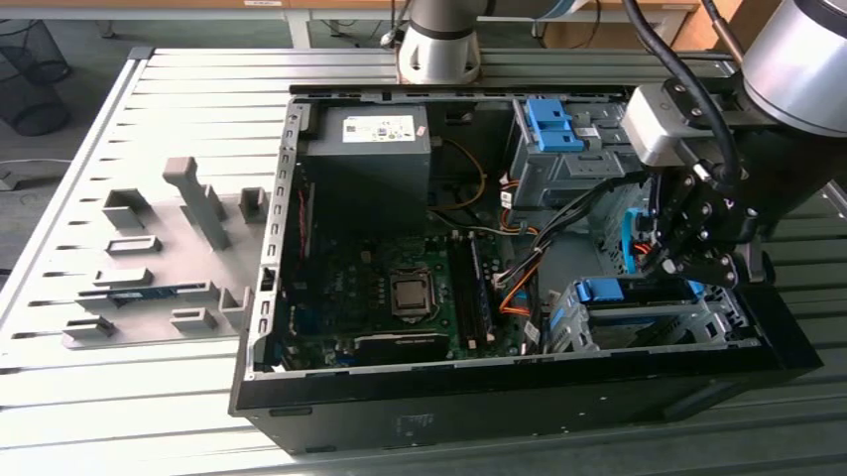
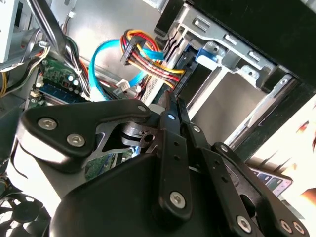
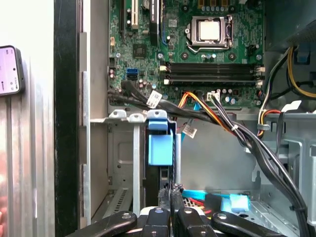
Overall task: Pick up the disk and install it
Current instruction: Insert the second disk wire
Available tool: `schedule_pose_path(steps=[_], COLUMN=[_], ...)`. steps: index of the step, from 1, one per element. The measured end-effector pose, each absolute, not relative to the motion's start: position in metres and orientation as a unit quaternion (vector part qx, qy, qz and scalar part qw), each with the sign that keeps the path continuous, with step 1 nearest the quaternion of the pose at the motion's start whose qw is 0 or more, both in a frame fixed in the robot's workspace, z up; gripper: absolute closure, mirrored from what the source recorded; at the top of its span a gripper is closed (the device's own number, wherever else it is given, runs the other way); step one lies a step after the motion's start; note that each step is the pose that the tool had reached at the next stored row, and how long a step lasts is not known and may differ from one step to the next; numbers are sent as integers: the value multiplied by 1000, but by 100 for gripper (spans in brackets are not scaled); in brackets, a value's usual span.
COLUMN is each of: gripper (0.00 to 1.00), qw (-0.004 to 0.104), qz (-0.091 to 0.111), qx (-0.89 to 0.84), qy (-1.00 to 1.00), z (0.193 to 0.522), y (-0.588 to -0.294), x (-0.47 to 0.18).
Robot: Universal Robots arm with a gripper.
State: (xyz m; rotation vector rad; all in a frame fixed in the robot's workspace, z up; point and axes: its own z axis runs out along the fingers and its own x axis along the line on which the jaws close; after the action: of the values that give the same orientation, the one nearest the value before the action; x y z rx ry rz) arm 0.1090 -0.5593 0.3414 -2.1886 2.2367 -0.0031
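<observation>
Disk (image 3: 160, 143), upright on edge with its blue bracket, sits near the gripper (image 3: 170, 195) jaws, in the drive cage (image 3: 121, 143).

This looks like a robotics lab or workshop bench. An open computer case (image 1: 530, 387) lies on a slatted metal table (image 1: 119, 387) with grey fixture blocks (image 1: 198, 203) well apart from the gripper (image 1: 688, 263), and what may be a wire wastebasket (image 1: 30, 74) stands on the floor beyond.

End effector (image 2: 170, 106) beside drive cage (image 2: 232, 54)
</observation>
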Motion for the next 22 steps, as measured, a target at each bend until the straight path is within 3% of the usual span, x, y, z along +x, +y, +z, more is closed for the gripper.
schedule_pose_path(steps=[22], gripper=[84], qw=[9], qz=[1], qx=[-699], qy=[715], z=[368], y=[-559], x=[96])
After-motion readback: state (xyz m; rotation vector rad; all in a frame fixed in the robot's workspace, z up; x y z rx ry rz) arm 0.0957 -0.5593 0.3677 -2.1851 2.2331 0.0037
